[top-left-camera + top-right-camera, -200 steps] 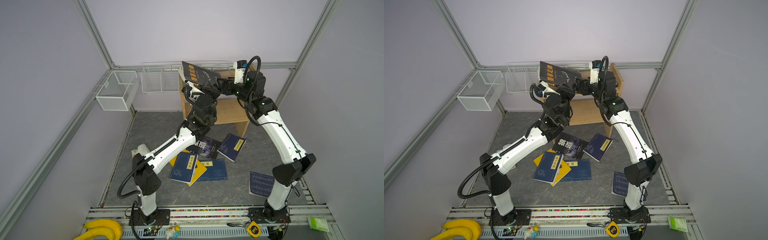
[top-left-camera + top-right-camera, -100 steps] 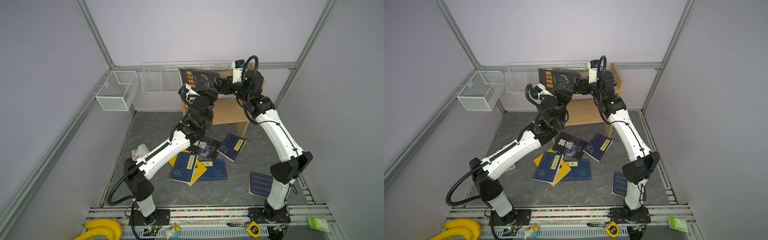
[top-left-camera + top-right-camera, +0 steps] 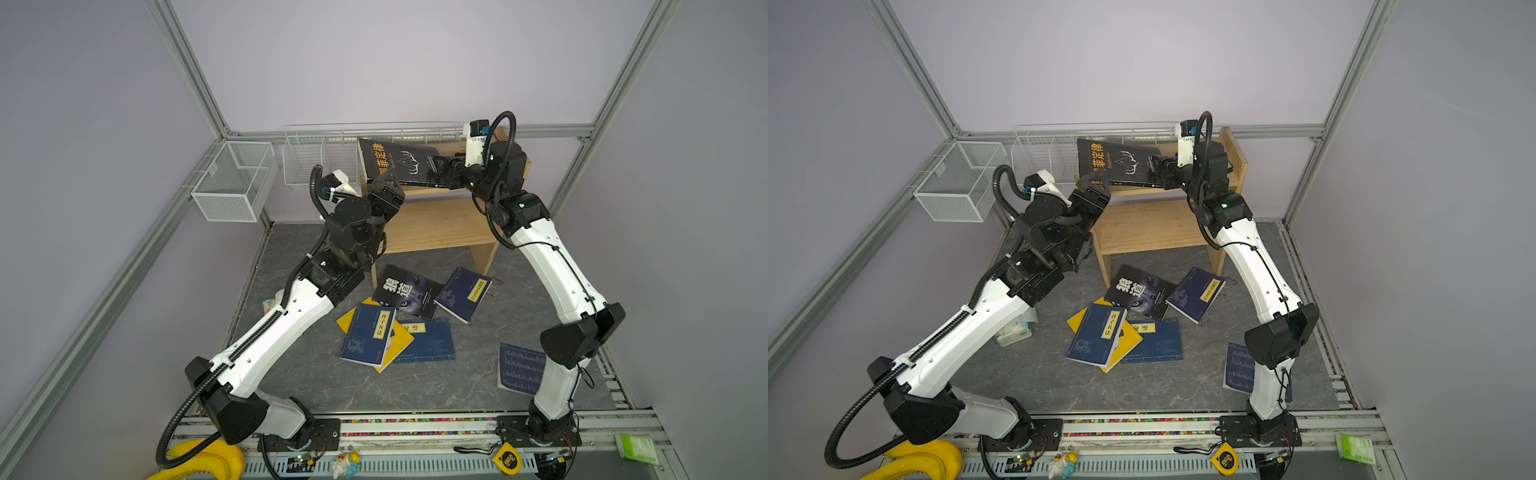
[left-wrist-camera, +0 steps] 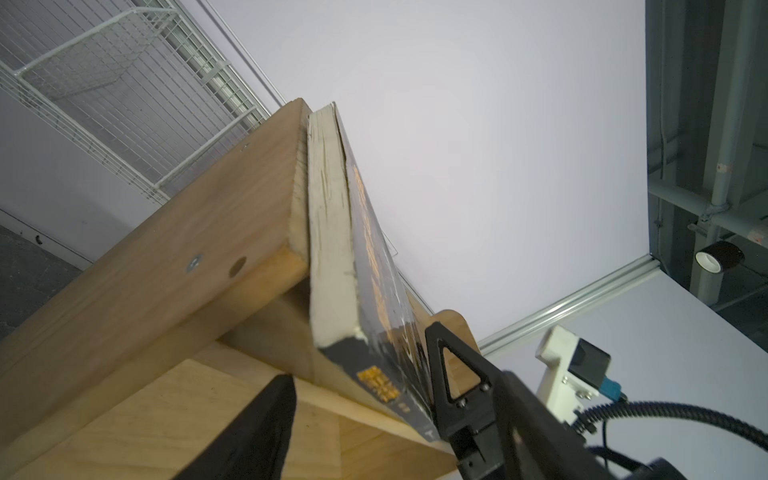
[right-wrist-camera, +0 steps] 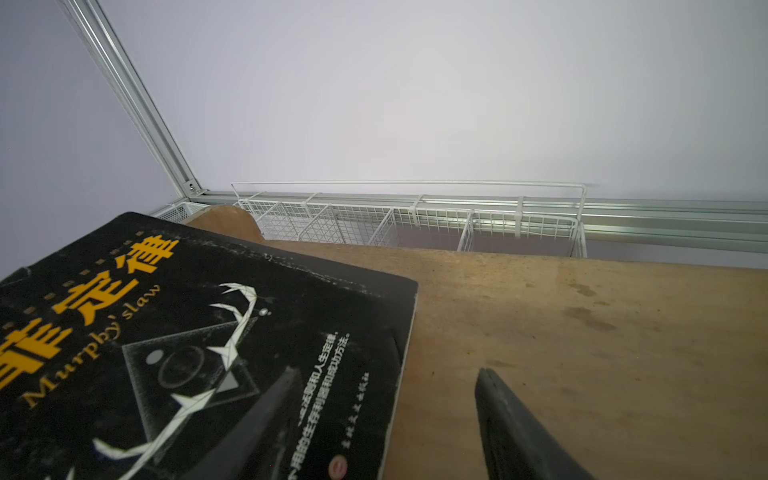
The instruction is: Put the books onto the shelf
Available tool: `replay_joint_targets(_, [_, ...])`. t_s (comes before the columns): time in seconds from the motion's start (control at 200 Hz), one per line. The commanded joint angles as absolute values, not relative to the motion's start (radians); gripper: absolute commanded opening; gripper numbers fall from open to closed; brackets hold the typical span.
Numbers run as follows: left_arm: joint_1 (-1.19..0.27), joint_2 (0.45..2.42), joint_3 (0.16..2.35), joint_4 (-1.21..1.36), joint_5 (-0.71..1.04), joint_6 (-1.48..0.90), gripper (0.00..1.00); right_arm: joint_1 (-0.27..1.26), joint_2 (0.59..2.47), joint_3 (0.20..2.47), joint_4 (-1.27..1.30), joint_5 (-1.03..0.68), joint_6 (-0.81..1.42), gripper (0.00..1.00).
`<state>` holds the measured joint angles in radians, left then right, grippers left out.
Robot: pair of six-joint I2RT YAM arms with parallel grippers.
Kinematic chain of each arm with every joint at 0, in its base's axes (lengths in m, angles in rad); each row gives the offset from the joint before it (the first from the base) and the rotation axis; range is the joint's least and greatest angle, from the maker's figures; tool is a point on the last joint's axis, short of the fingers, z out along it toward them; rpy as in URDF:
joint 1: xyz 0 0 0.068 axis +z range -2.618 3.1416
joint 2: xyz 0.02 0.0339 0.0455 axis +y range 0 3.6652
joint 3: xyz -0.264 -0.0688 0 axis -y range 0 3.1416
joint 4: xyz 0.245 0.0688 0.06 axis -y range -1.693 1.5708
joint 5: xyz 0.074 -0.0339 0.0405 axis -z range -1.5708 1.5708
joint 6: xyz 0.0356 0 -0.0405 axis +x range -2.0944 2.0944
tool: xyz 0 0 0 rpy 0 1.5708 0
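Note:
A black book with an orange title (image 3: 399,162) (image 3: 1121,160) lies tilted on the top tier of the pine shelf (image 3: 436,224) (image 3: 1150,226), propped on the left side panel (image 4: 145,291). My left gripper (image 3: 388,183) (image 4: 357,353) is open at the book's front corner (image 4: 332,249), with both fingers clear of the cover. My right gripper (image 3: 440,162) (image 5: 386,370) is open at the book's right edge (image 5: 166,332), one finger above the cover and one above the bare board (image 5: 582,332). On the floor lie a black wolf book (image 3: 405,291), a yellow one (image 3: 399,340) and several navy ones (image 3: 463,293).
White wire baskets (image 3: 235,180) (image 3: 320,160) hang on the back and left walls beside the shelf. One navy book (image 3: 519,368) lies by the right arm's base. A tissue pack (image 3: 1017,328) sits under the left arm. A yellow banana toy (image 3: 199,461) and a tape measure (image 3: 507,457) lie on the front rail.
My left gripper has opened, let go of the black book and drawn back down to its corner. The book has sunk onto the top tier. The right gripper has barely moved.

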<state>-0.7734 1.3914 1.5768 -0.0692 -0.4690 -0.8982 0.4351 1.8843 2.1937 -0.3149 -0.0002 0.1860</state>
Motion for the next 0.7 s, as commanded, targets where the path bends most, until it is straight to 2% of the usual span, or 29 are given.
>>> replay_joint_targets(0.0, [-0.773,1.275,1.581,-0.205,-0.438,-0.752,0.75,0.434,1.935,2.139,-0.551,0.045,0.169,0.70])
replay_joint_targets(0.18, [-0.772,1.182,1.699,-0.378,-0.521,-0.511,0.73,0.434,1.922,2.140,-0.541,0.027,0.180,0.70])
replay_joint_targets(0.31, [-0.772,1.263,1.912,-0.529,-0.416,-0.384,0.73,0.434,1.921,2.139,-0.538,0.022,0.192,0.70])
replay_joint_targets(0.475, [-0.768,1.458,2.246,-0.775,-0.360,-0.293,0.82,0.434,1.914,2.134,-0.544,0.007,0.191,0.71])
replay_joint_targets(0.55, [-0.739,1.513,2.318,-0.817,-0.307,-0.297,0.88,0.434,1.908,2.128,-0.549,0.000,0.193,0.72])
replay_joint_targets(0.695, [-0.627,1.591,2.370,-0.839,-0.079,-0.372,1.00,0.434,1.887,2.096,-0.534,-0.004,0.195,0.74])
